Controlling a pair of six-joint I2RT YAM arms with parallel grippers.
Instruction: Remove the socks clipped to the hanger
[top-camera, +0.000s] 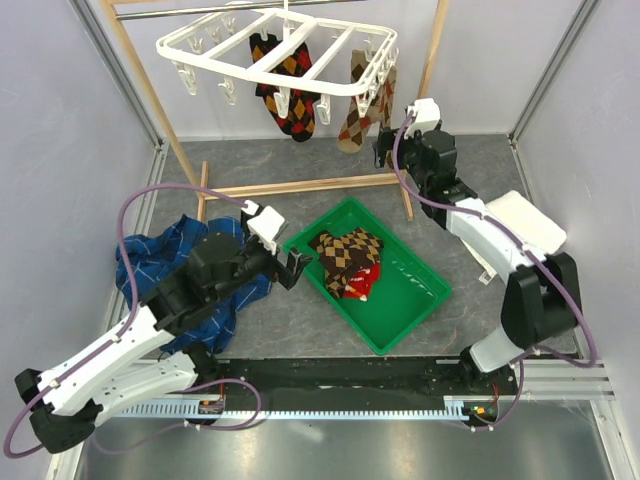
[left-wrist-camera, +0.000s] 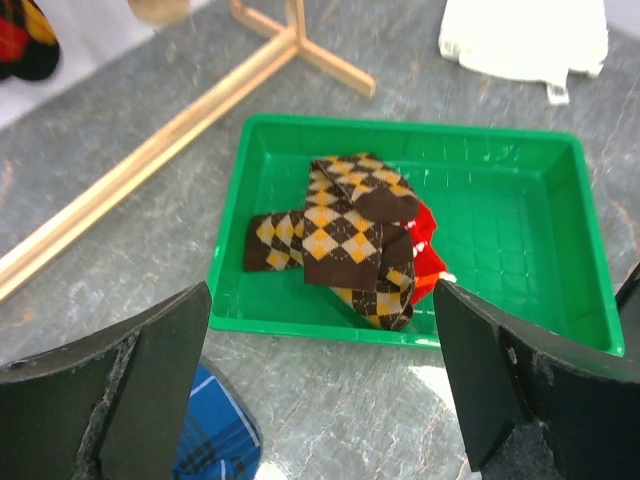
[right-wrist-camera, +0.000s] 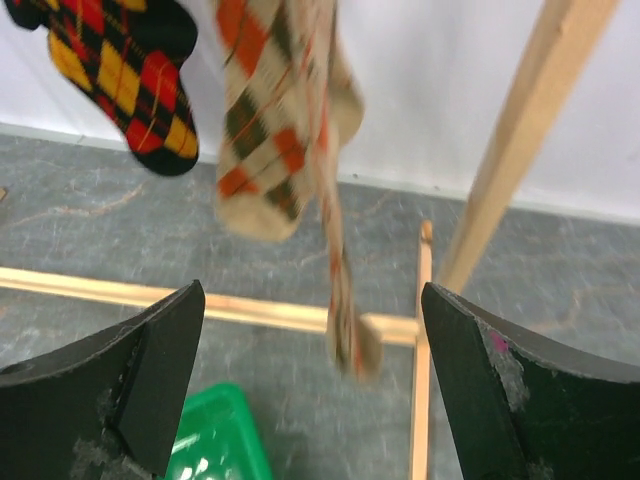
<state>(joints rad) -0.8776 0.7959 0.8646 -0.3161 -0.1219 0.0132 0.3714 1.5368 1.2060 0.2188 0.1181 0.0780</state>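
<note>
The white hanger (top-camera: 290, 52) hangs from the wooden rack at the back. A black-red-yellow argyle sock (top-camera: 286, 98) (right-wrist-camera: 130, 70) and tan argyle socks (top-camera: 358, 112) (right-wrist-camera: 280, 110) are clipped to it. One tan sock (right-wrist-camera: 345, 290) hangs edge-on and blurred, straight in front of my right gripper (right-wrist-camera: 315, 380) (top-camera: 384, 150), which is open and empty just right of the tan socks. Brown argyle socks (left-wrist-camera: 345, 235) (top-camera: 345, 252) and a red sock (left-wrist-camera: 425, 250) lie in the green tray (left-wrist-camera: 520, 190) (top-camera: 412, 290). My left gripper (left-wrist-camera: 320, 390) (top-camera: 297, 268) is open and empty at the tray's left edge.
The rack's wooden base bars (top-camera: 300, 187) (left-wrist-camera: 200, 110) cross the table behind the tray, and its right post (right-wrist-camera: 520, 130) stands close to my right gripper. A blue plaid cloth (top-camera: 165, 255) (left-wrist-camera: 215, 440) lies under the left arm. A white folded cloth (left-wrist-camera: 525, 35) lies at the right.
</note>
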